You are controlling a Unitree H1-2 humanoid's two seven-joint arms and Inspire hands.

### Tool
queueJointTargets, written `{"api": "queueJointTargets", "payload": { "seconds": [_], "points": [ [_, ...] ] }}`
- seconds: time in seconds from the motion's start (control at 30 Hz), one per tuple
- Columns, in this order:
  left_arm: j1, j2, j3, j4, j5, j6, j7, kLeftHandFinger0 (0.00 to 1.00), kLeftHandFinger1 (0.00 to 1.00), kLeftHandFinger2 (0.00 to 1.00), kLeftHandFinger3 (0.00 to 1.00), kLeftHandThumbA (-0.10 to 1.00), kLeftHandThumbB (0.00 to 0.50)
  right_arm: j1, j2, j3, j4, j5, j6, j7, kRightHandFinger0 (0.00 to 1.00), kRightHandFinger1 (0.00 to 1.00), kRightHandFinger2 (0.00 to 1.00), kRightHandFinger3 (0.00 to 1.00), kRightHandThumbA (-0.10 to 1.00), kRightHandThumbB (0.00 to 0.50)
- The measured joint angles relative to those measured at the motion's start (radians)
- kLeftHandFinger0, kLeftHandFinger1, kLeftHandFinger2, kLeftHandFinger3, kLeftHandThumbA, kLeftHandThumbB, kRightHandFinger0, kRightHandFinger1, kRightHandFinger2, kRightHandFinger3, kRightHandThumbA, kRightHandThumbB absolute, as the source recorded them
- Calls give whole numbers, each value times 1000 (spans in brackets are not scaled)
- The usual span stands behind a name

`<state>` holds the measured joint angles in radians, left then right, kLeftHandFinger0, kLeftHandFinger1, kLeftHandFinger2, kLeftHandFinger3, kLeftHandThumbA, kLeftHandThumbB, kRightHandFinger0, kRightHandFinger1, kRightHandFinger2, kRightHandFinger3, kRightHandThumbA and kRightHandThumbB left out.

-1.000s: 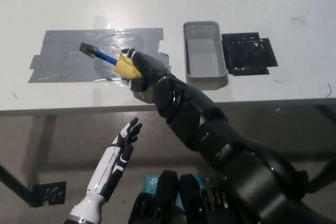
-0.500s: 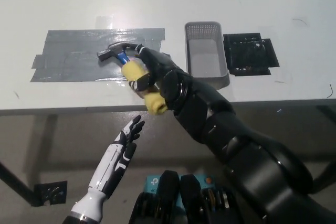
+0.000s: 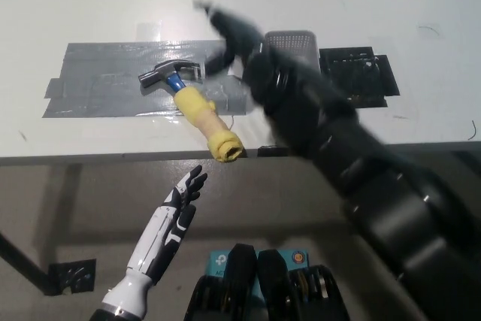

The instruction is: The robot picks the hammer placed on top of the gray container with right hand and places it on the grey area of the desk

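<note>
The hammer point(image 3: 191, 105) lies on the grey taped area point(image 3: 113, 80) of the white desk. Its dark head and blue neck rest on the tape. Its yellow handle runs toward the desk's front edge and sticks out slightly over it. My black right hand point(image 3: 225, 31) is lifted above and behind the hammer, blurred by motion, open and holding nothing. The black right arm crosses the desk and hides most of the gray container point(image 3: 289, 37). My white left hand point(image 3: 180, 199) rests below the desk's front edge, fingers apart.
A black mat point(image 3: 361, 74) lies to the right of the container. The white desk point(image 3: 90, 5) extends behind the tape. Under the desk there is a dark floor.
My right hand has let go of the hammer's handle and risen up and back toward the container. The hammer stays on the grey tape. The left hand has not moved.
</note>
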<state>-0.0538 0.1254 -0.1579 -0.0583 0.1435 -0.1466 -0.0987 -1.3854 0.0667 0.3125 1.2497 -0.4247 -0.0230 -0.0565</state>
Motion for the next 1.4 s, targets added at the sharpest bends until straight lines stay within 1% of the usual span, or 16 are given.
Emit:
{"api": "queueJointTargets", "payload": {
  "seconds": [0.07,0.2,0.27,0.47,0.53,0.6,0.67,0.7,0.73,0.9,0.93,1.1,1.2,1.23,1.3,1.4],
  "points": [
    [-3,0,2,1,0,1,0,1000,1000,1000,1000,1000,273,-8,-28,-15,-91,5,-1,7,1000,1000,1000,1000,1000,410],
    [-6,0,3,6,-2,1,0,1000,1000,1000,1000,1000,278,26,-71,-29,-258,8,4,28,1000,1000,1000,1000,1000,412],
    [-7,-1,4,9,-2,1,0,1000,1000,1000,1000,1000,280,59,-89,-33,-329,11,8,38,1000,1000,1000,1000,1000,372],
    [-20,-1,6,39,-2,1,0,1000,1000,1000,1000,1000,263,217,-140,-51,-542,25,29,65,1000,1000,1000,1000,1000,384],
    [-25,-1,6,48,-2,1,0,1000,1000,1000,1000,1000,265,276,-159,-59,-604,28,38,72,1000,1000,1000,1000,1000,353],
    [-29,-2,7,58,-2,1,0,1000,1000,1000,1000,1000,246,346,-182,-68,-667,31,46,77,1000,1000,1000,1000,1000,358],
    [-30,-2,7,69,-2,1,0,1000,1000,1000,1000,1000,244,430,-208,-78,-733,37,56,82,1000,1000,1000,1000,1000,367],
    [-30,-2,7,72,-2,1,0,1000,1000,1000,1000,1000,240,461,-218,-82,-756,41,59,84,1000,1000,1000,1000,1000,345],
    [-30,-2,8,77,-2,1,1,1000,1000,1000,1000,1000,247,510,-232,-87,-792,47,65,87,1000,1000,1000,1000,967,342],
    [-34,-2,8,95,-2,1,1,1000,1000,1000,1000,1000,256,706,-283,-108,-933,66,86,94,1000,1000,1000,1000,1000,353],
    [-36,-2,9,100,-2,2,1,1000,1000,1000,1000,1000,248,739,-291,-112,-959,68,89,95,1000,1000,1000,1000,1000,335],
    [-51,-2,10,118,-2,2,1,1000,1000,1000,1000,1000,250,902,-322,-136,-1104,86,107,95,1000,1000,1000,1000,1000,305],
    [-61,-2,12,129,-2,2,1,1000,1000,1000,1000,1000,245,984,-331,-151,-1192,101,110,95,1000,1000,1000,1000,1000,305],
    [-63,-2,13,131,-2,2,1,1000,1000,1000,1000,1000,233,1003,-331,-156,-1218,105,110,95,1000,1000,1000,1000,1000,313],
    [-68,-3,18,139,-3,2,1,1000,1000,1000,1000,1000,215,1070,-329,-173,-1300,114,109,94,1000,1000,1000,1000,985,257],
    [-72,-4,32,143,-5,1,2,1000,1000,1000,1000,1000,215,1154,-322,-192,-1403,126,98,91,1000,1000,1000,1000,898,221]
  ]
}}
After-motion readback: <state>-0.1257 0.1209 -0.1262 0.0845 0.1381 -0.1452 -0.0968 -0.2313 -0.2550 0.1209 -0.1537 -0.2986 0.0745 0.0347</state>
